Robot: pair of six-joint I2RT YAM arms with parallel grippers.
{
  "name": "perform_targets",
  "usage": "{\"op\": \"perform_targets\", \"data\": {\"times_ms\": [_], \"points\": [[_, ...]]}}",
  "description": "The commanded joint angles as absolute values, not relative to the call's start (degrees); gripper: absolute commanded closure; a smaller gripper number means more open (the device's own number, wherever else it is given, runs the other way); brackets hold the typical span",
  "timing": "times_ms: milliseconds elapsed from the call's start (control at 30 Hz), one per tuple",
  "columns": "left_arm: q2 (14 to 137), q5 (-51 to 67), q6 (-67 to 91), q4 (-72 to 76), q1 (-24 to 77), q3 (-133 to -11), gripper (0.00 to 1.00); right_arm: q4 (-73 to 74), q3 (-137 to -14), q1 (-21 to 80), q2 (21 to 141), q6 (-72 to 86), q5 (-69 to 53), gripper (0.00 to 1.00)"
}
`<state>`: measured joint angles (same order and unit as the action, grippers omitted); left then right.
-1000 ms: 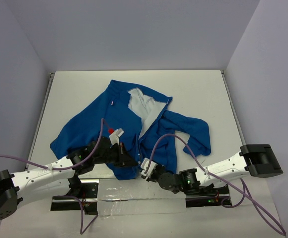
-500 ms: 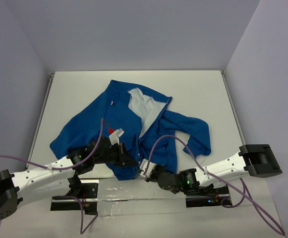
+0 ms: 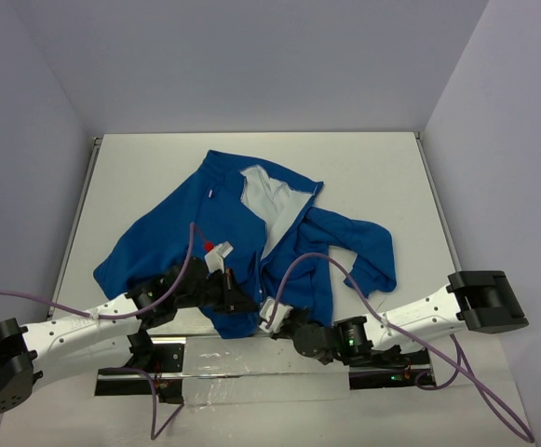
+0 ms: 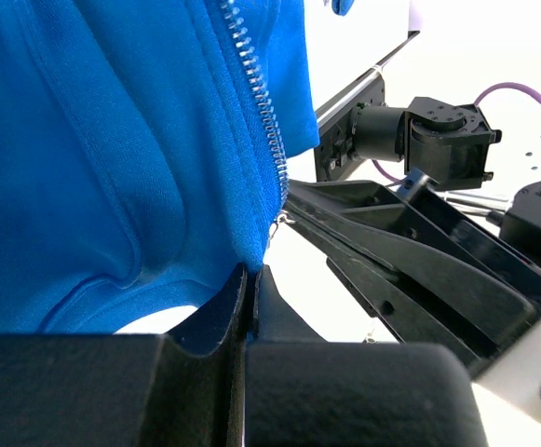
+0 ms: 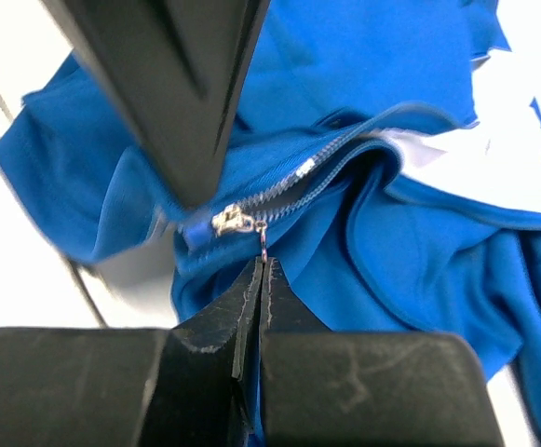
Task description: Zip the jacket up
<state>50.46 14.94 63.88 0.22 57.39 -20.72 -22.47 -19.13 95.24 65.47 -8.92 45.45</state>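
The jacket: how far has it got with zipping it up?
Done: the slider sits low near the hem, both grips set. In hand: the left gripper pinches the jacket by its bottom edge; the right gripper is shut on the zipper pull. Left: the whole pull upward, since the front lies open with white lining showing.

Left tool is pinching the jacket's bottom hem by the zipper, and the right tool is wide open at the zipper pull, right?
Not quite: the right tool is closed on the zipper pull, not open, as the right wrist view shows. The left tool does pinch the bottom hem of the jacket by the zipper.
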Motion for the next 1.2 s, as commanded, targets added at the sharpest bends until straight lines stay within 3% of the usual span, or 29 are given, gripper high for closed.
{"op": "perform_targets", "data": {"times_ms": [0,433,1167], "points": [[50.53,18.10,63.46,1.15,57.74,-20.48,1.00,-23.20,-23.61,94.93,67.30,-12.26,54.03,1.00],[49.67,19.06,64.41,1.64,57.99,-19.01,1.00,-23.75,-27.29,88.71,69.42,-14.54,54.65,1.00],[43.48,17.78,68.71,-1.14,63.19,-18.12,1.00,-28.60,-37.13,64.50,82.35,-22.47,36.97,1.00]]}}
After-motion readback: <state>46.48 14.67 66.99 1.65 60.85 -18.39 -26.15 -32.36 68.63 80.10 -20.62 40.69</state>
